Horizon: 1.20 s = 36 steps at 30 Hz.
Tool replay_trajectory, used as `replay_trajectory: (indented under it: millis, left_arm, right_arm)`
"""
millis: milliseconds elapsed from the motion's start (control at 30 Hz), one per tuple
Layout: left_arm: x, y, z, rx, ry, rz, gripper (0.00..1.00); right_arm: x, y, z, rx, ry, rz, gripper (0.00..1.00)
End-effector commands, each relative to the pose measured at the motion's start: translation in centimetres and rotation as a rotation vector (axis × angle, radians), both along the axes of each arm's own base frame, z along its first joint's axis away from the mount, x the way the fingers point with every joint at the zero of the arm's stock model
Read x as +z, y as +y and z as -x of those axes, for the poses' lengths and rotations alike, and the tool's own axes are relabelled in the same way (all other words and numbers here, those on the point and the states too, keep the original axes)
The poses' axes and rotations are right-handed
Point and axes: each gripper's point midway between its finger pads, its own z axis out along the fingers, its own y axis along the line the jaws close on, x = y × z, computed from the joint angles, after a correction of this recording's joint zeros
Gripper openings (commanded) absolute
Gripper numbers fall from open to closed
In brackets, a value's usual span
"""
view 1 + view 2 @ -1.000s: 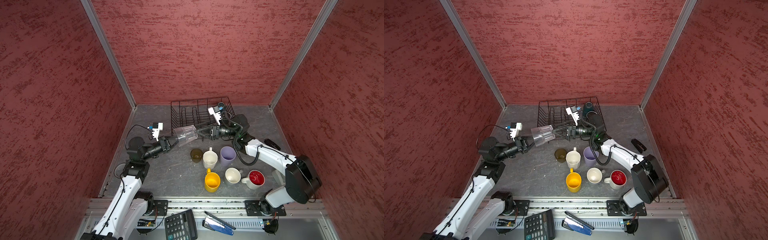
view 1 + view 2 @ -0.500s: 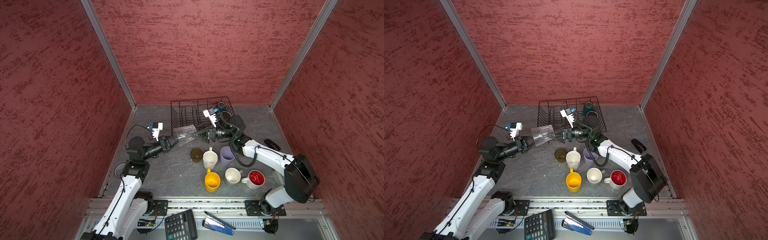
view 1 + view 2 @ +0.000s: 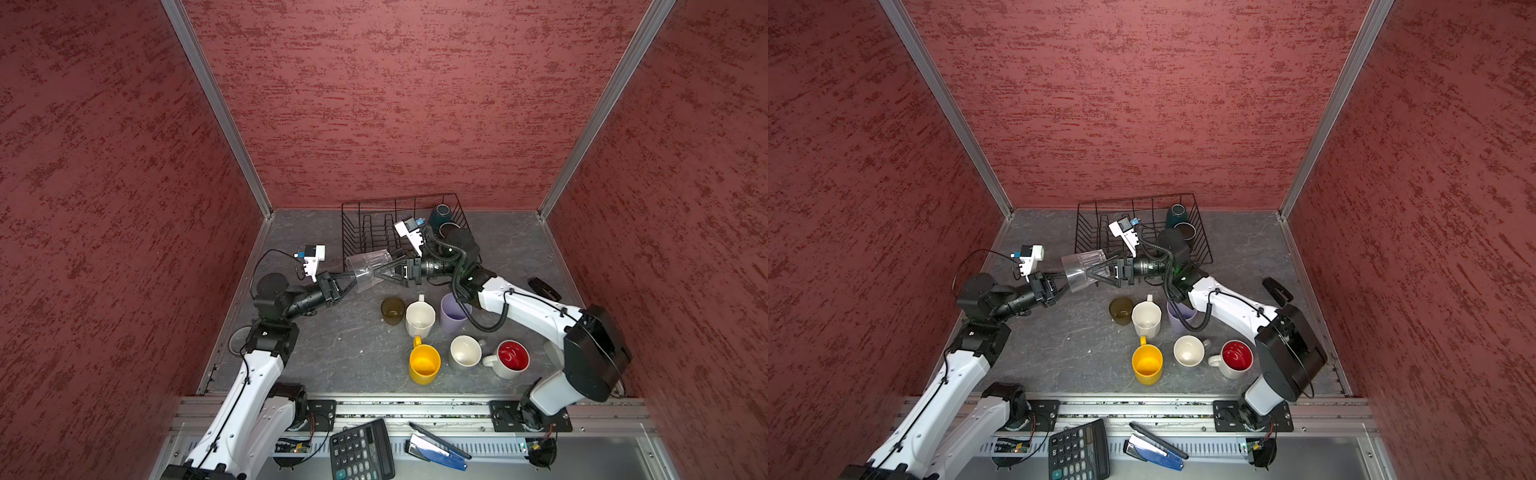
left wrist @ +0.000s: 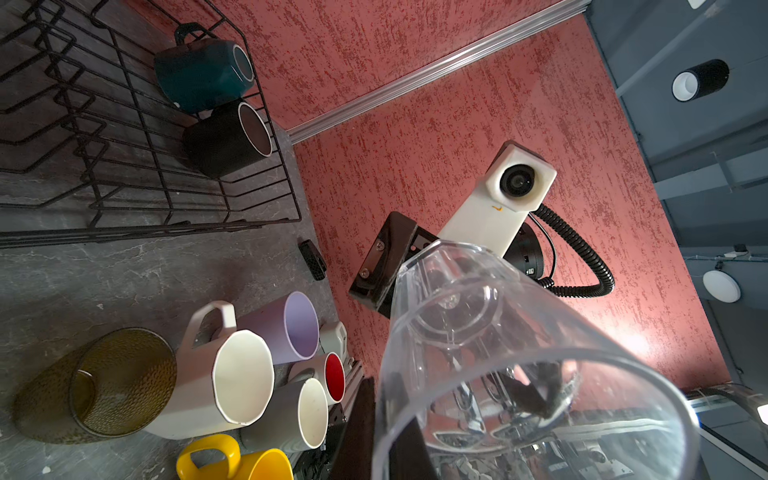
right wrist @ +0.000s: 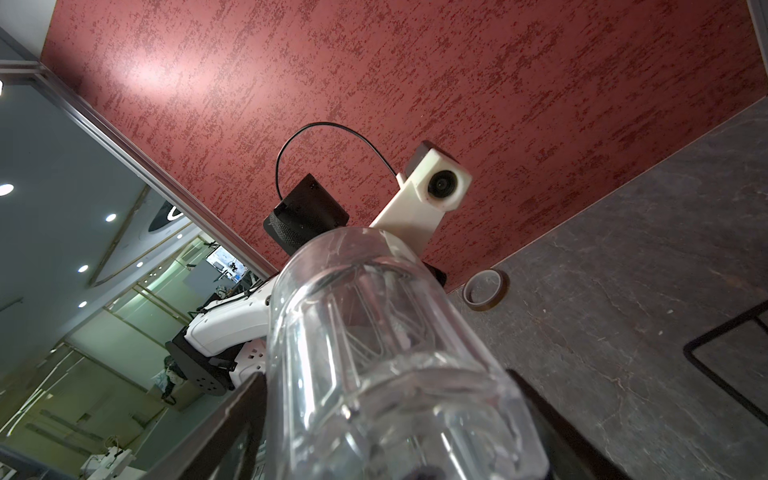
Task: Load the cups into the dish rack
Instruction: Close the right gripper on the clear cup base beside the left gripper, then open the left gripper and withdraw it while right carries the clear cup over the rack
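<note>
Left claw (image 3: 352, 279) was found clamped tight on the rim of the clear glass (image 3: 368, 270). The glass hung on its side above the counter (image 3: 332, 345), just in front of the dish rack (image 3: 374, 230). Right claw (image 3: 379, 272) stood wide astride the glass's base; whether its fingers pressed it could not be told. Teal mug (image 3: 440, 214) and black mug (image 3: 449, 228) sat in the rack's right end. On the counter stood the olive glass (image 3: 392, 309), white mug (image 3: 420, 318), lavender tumbler (image 3: 453, 318), yellow mug (image 3: 424, 363), grey mug (image 3: 465, 353) and red-lined mug (image 3: 513, 357), grouped close together.
</note>
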Motion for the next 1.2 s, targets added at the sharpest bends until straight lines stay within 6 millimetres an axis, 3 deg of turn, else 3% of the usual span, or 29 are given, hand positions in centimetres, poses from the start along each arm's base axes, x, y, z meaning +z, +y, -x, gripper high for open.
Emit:
replay_trajectory:
  millis: [0,133,267,433,600,833,1100,1167]
  left_arm:
    - [0.64,-0.04,0.47,-0.017,-0.042,0.001,0.00]
    - [0.51,-0.11,0.46,-0.025,-0.034,0.000,0.00]
    - [0.34,-0.12,0.51,-0.026,-0.031,0.000,0.00]
    - [0.32,-0.13,0.63,-0.028,-0.030,-0.002,0.00]
    - [-0.09,-0.23,0.47,-0.036,-0.016,-0.004,0.00]
    - [-0.13,-0.21,0.36,-0.037,-0.013,-0.009,0.00]
    - [-0.10,-0.05,0.30,-0.025,-0.006,-0.024,0.00]
    - [-0.10,0.08,0.20,-0.016,-0.003,-0.028,0.05]
  right_arm:
    - [0.99,0.55,-0.05,0.002,-0.026,-0.012,0.82]
    - [1.04,0.60,-0.20,-0.001,-0.026,-0.014,0.82]
    - [0.96,0.66,-0.19,-0.005,-0.025,-0.013,0.93]
    - [0.93,0.83,-0.20,-0.003,-0.021,-0.013,0.92]
    - [0.82,0.93,-0.13,0.006,-0.019,-0.012,0.82]
    - [0.78,0.98,-0.01,0.008,-0.021,-0.011,0.57]
    - [1.15,0.97,-0.17,-0.003,-0.026,-0.015,0.39]
    - [1.30,0.91,-0.16,-0.006,-0.027,-0.016,0.35]
